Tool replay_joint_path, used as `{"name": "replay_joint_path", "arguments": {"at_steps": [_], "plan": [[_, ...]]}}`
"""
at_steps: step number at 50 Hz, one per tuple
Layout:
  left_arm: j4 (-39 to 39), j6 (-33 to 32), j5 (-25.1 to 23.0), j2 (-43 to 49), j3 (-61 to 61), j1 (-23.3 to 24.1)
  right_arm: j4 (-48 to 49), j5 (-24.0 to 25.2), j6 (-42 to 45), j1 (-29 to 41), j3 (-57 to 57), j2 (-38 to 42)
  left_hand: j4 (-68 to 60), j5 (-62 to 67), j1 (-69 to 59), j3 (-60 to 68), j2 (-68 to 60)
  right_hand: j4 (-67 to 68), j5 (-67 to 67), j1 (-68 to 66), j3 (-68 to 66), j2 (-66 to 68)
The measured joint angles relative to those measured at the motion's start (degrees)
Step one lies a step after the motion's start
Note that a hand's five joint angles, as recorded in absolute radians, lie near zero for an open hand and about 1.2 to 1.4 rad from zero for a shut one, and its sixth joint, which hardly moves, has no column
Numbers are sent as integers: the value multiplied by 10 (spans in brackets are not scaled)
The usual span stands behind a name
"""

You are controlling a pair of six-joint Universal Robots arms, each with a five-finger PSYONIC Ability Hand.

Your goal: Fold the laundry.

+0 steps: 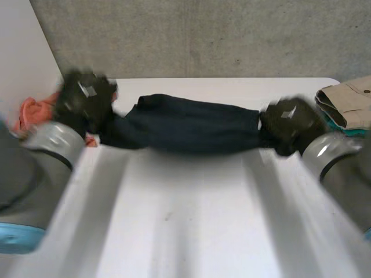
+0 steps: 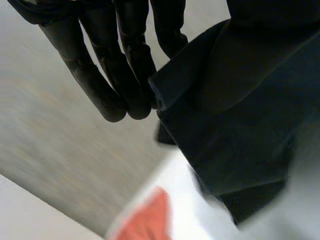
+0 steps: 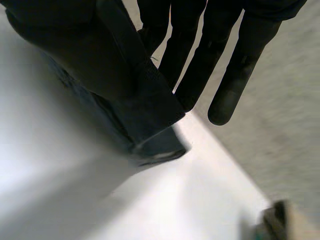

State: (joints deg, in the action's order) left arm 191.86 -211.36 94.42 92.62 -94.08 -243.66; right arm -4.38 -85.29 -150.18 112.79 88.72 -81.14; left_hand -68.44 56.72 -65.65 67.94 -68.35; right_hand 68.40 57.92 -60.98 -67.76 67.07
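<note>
A dark navy garment (image 1: 185, 124) hangs stretched between my two hands above the white table (image 1: 191, 231), sagging a little in the middle. My left hand (image 1: 87, 101) holds its left end. In the left wrist view the cloth's edge (image 2: 240, 115) is pinched at the inner side of the nearly straight fingers (image 2: 115, 65). My right hand (image 1: 290, 124) holds the right end. In the right wrist view a folded corner of the cloth (image 3: 115, 75) lies against the long fingers (image 3: 225, 65), with the thumb visible in front of it.
An orange cloth (image 1: 35, 113) lies bunched at the table's far left, below my left hand (image 2: 147, 220). A folded beige garment (image 1: 351, 98) sits on a teal one at the far right corner. A grey wall stands behind the table.
</note>
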Motion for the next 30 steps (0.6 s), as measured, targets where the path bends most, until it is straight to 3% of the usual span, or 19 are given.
{"name": "replay_joint_path", "arguments": {"at_steps": [3, 8, 12, 18, 24, 30], "plan": [[-25, 27, -34, -75, 30, -10, -82, 6, -5, -17, -88, -24, 0, 5, -1, 0, -1, 0, 1, 0, 0, 0], [-78, 73, -93, -121, 78, -28, -176, 12, -14, -30, -209, -13, 0, 5, -1, 0, -2, 0, 7, -11, 0, 0], [-132, 97, -130, -74, 123, -45, -238, 14, -16, -29, -294, 37, 0, 12, -3, 0, -2, 0, 7, -12, 0, 0], [-185, 97, -132, 74, 194, -48, -267, 6, -12, -13, -345, 131, 0, 12, -5, 0, -2, 0, 7, -12, -4, 0], [-201, 80, -116, 227, 307, -37, -208, -33, -9, 9, -377, 223, 0, 12, -5, 0, -3, 0, 7, -20, -4, 0], [-119, 57, -85, 294, 499, -34, 7, -93, -11, 24, -481, 291, -1, 12, -5, 2, -3, 2, 7, -20, -4, 0]]}}
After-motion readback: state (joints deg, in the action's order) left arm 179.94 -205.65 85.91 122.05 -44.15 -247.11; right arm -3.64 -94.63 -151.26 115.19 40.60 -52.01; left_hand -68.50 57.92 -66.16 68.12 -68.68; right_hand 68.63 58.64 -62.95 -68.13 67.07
